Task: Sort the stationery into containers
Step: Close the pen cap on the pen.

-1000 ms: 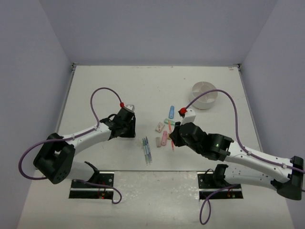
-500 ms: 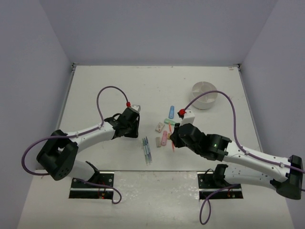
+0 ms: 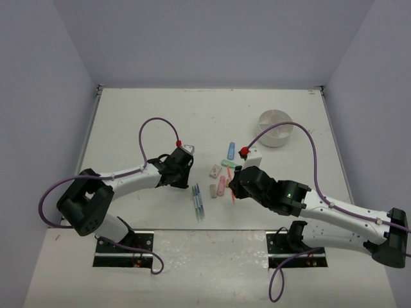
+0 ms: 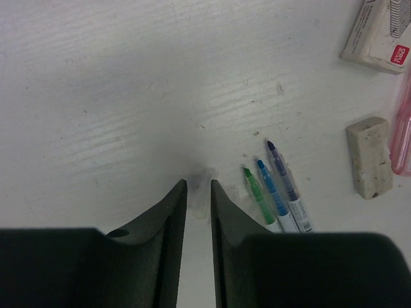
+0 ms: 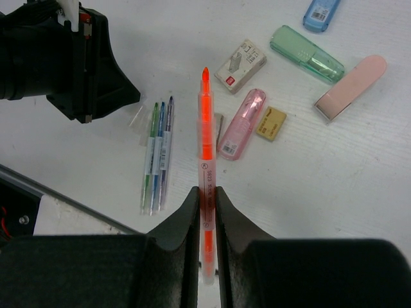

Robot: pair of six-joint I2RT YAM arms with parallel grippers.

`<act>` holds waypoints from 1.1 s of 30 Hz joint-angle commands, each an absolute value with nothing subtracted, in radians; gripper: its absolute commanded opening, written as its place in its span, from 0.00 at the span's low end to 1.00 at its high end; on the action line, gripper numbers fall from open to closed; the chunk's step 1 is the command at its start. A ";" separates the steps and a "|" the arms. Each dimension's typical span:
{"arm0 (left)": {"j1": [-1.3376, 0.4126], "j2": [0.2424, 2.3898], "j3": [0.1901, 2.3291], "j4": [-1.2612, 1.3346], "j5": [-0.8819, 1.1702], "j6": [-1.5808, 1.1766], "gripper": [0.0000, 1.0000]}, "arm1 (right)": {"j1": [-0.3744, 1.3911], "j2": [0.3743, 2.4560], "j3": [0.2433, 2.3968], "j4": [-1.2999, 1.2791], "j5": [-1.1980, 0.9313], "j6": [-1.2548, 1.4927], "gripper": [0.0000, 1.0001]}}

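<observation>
My right gripper (image 5: 205,192) is shut on an orange-red pen (image 5: 205,122) and holds it above the table; it shows in the top view (image 3: 232,192). Three thin pens, green, blue and dark blue (image 4: 276,192), lie side by side on the table (image 3: 198,202). My left gripper (image 4: 196,186) hangs low just left of their tips, jaws a narrow gap apart with nothing held; a small clear piece (image 4: 200,204) lies on the table at the tips. The white divided tub (image 3: 276,128) stands at the far right.
Small blocks lie between the arms: a white eraser with a red label (image 5: 241,64), a pink case (image 5: 243,123), a yellow-tan block (image 5: 271,123), a green case (image 5: 307,54), a blue one (image 5: 320,11), a long pink one (image 5: 350,88). A rough tan eraser (image 4: 369,157) lies right of the pens.
My left arm has swung right, bringing its gripper closer to the three pens. My right gripper has stayed almost still with the orange-red pen in it.
</observation>
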State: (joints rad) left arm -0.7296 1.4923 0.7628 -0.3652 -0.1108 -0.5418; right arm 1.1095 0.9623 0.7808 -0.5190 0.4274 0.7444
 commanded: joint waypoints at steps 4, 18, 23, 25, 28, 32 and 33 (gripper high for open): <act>-0.744 1.499 0.782 -0.327 -0.127 -0.526 0.22 | 1.108 0.959 0.771 -0.508 0.437 0.770 0.00; -0.751 1.518 0.769 -0.331 -0.164 -0.523 0.21 | 1.108 0.951 0.761 -0.489 0.426 0.771 0.00; -0.752 1.541 0.768 -0.335 -0.188 -0.525 0.20 | 1.108 0.951 0.761 -0.488 0.427 0.771 0.00; -0.752 1.546 0.767 -0.338 -0.198 -0.529 0.19 | 1.108 0.951 0.759 -0.488 0.428 0.773 0.00; -0.752 1.557 0.765 -0.349 -0.228 -0.538 0.18 | 1.108 0.953 0.760 -0.487 0.427 0.775 0.00; -0.752 1.578 0.764 -0.353 -0.242 -0.543 0.16 | 1.108 0.949 0.757 -0.484 0.427 0.780 0.00; -0.752 1.586 0.764 -0.354 -0.245 -0.544 0.11 | 1.108 0.944 0.754 -0.481 0.428 0.780 0.00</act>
